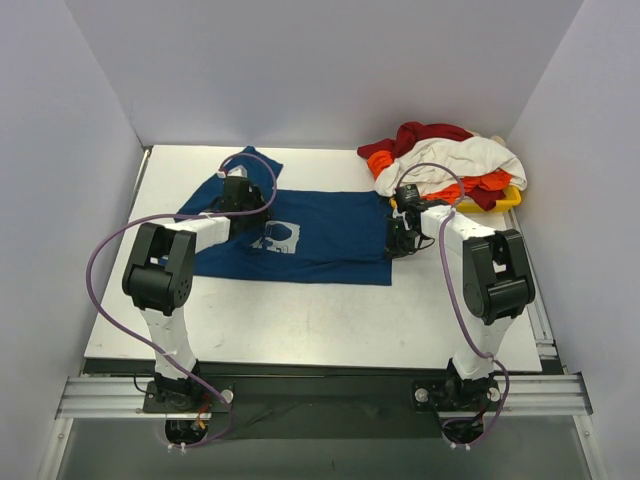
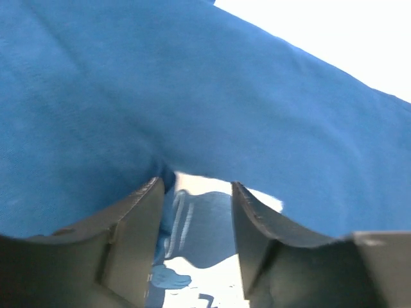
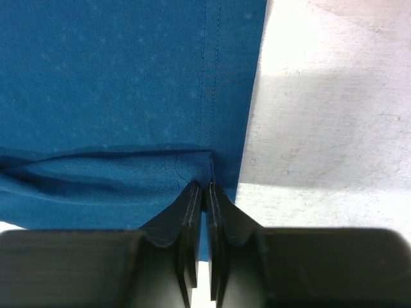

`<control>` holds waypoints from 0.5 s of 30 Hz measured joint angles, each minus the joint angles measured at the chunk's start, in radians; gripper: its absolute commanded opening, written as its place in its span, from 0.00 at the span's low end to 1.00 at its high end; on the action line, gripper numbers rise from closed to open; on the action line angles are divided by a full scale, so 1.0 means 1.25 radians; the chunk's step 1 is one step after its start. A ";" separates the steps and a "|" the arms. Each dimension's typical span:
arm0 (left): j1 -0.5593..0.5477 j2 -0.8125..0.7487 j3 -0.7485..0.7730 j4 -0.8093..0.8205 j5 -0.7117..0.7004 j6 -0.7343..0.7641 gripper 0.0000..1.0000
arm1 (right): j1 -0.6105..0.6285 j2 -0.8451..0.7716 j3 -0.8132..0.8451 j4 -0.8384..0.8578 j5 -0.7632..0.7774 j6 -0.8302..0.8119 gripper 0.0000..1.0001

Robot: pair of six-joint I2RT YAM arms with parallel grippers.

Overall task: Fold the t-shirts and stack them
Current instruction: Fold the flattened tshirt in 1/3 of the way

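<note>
— Closest to the arm bases?
— Only the dark blue t-shirt (image 1: 330, 235), spread on the white table (image 1: 300, 320), pale print up.
— At its right hem?
— There the right gripper (image 3: 204, 189), pressed together, pinching that hem. Arm bent low, wrist turned in toward the cloth.
— Over its left part?
— There the left gripper (image 2: 196, 186), spread apart, gripping nothing, print visible in the gap. Arm folded forward, wrist just above the shirt.
— Beyond its far right corner?
— A yellow tray (image 1: 510, 197), nearly hidden. Heaped in it: white t-shirt (image 1: 470, 160), orange t-shirt (image 1: 380, 160), dark red t-shirt (image 1: 430, 133), spilling over the rim.
</note>
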 measured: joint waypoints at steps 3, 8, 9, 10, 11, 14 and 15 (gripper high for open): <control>-0.001 0.000 0.000 0.016 0.026 -0.009 0.72 | 0.000 0.000 0.000 -0.002 0.000 0.000 0.18; 0.002 -0.005 -0.008 0.043 0.065 -0.019 0.75 | 0.000 -0.002 0.000 -0.004 0.000 -0.001 0.24; 0.004 -0.014 -0.021 0.055 0.074 -0.025 0.76 | 0.000 -0.003 0.000 -0.004 0.000 -0.001 0.24; 0.008 -0.027 -0.038 0.067 0.083 -0.027 0.76 | 0.000 -0.005 0.000 -0.004 0.000 -0.001 0.24; 0.014 -0.043 -0.059 0.076 0.091 -0.030 0.76 | 0.000 -0.007 0.000 -0.005 0.000 -0.001 0.25; 0.042 -0.099 -0.120 0.104 0.110 -0.035 0.76 | 0.000 -0.017 0.000 -0.005 0.000 -0.001 0.27; 0.053 -0.119 -0.142 0.114 0.116 -0.037 0.76 | 0.000 -0.022 0.000 -0.005 0.000 -0.001 0.27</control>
